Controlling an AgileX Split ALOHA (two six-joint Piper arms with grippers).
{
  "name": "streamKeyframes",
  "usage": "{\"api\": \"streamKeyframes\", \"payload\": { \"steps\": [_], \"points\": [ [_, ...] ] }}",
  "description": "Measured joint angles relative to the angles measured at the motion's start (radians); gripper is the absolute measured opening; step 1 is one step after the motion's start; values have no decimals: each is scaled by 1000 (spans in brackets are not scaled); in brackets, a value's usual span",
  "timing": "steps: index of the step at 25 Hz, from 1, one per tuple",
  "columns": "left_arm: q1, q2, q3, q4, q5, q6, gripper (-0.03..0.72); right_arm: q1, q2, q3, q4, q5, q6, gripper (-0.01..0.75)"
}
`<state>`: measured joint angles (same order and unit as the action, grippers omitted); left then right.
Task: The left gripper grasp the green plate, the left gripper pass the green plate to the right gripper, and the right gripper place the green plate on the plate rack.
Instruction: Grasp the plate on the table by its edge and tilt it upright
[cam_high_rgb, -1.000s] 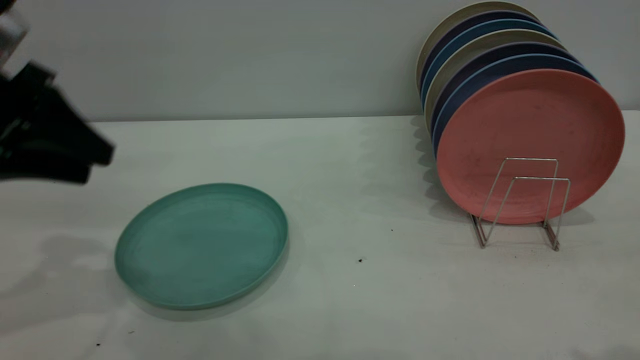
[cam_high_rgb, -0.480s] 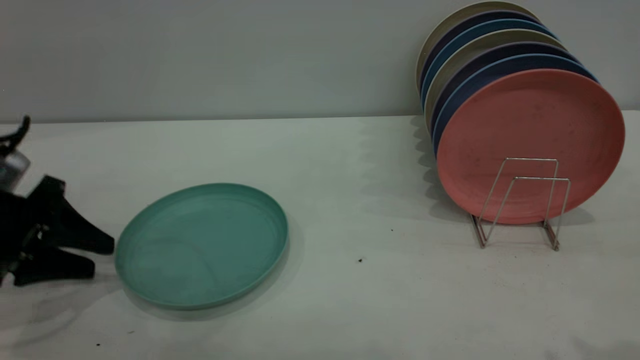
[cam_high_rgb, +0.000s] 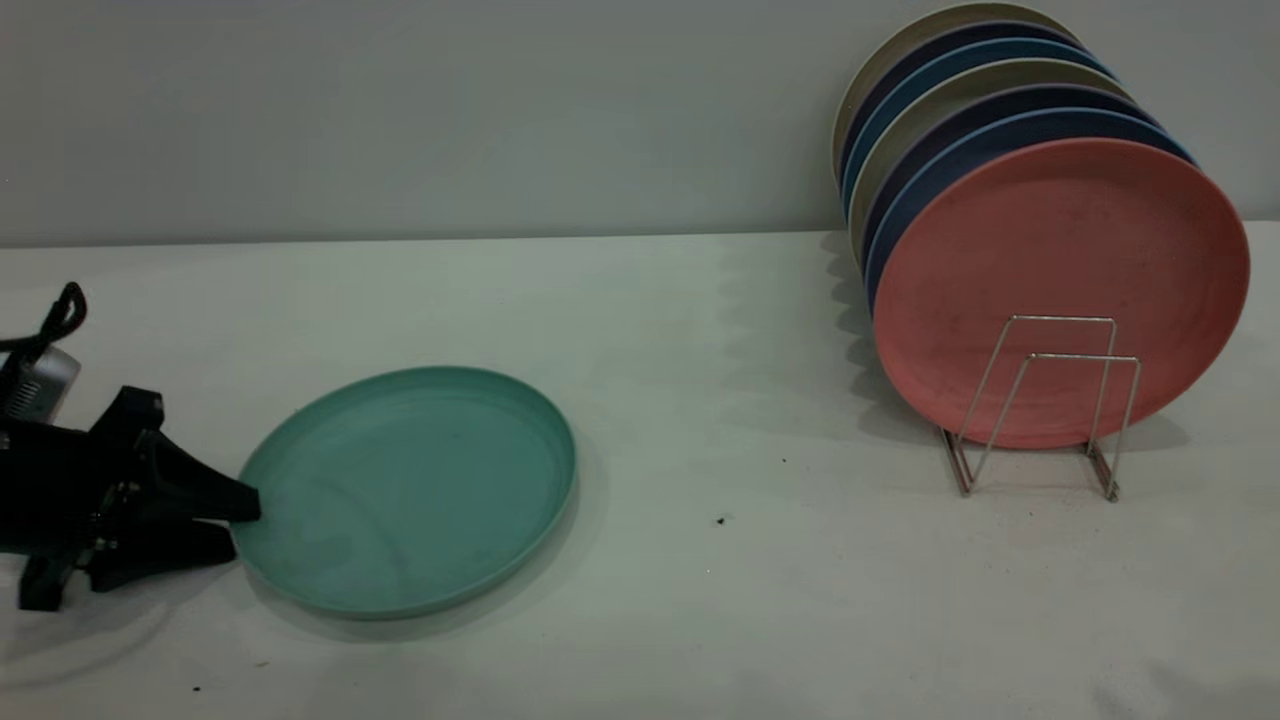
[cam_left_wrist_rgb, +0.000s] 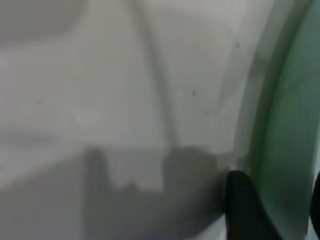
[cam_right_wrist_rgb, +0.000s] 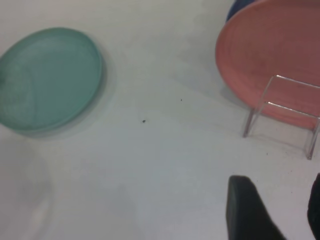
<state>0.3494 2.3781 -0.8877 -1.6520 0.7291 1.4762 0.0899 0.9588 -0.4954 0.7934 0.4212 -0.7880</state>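
The green plate lies flat on the white table at the left; it also shows in the right wrist view. My left gripper is low at the plate's left edge, open, with one finger over the rim and one under it. In the left wrist view the rim runs between the two dark fingers of that gripper. The plate rack stands at the right, its two front wire loops bare. My right gripper is open and empty above the table, out of the exterior view.
A salmon-pink plate stands upright in the rack, with several blue, purple and beige plates stacked behind it. A grey wall runs along the table's far edge. Small dark specks lie on the table between plate and rack.
My left gripper came down from above the table's left side and moved right, so its open fingers now straddle the green plate's left rim. The plate has not moved.
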Motion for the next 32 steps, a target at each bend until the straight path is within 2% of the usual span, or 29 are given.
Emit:
{"api": "streamKeyframes", "payload": {
  "steps": [8,11,13,15,17,23,27,32],
  "points": [
    [0,55,-29,-28,82,17,321,0,2,0,1,-2,0,321],
    [0,59,-30,-30,94,17,236,0,2,0,1,-2,0,321],
    [0,60,-32,-31,98,18,127,0,2,0,1,-2,0,321],
    [0,60,-33,-28,98,18,51,0,2,0,1,-1,0,321],
    [0,60,-34,-25,98,18,18,0,2,0,1,6,-1,321],
    [-4,39,-35,0,63,18,12,0,5,0,5,16,-1,321],
    [-22,-33,-32,38,-96,21,12,0,57,0,53,16,-9,321],
    [-110,-173,-27,99,-218,5,12,0,207,0,251,-11,-161,321]
  ]
}}
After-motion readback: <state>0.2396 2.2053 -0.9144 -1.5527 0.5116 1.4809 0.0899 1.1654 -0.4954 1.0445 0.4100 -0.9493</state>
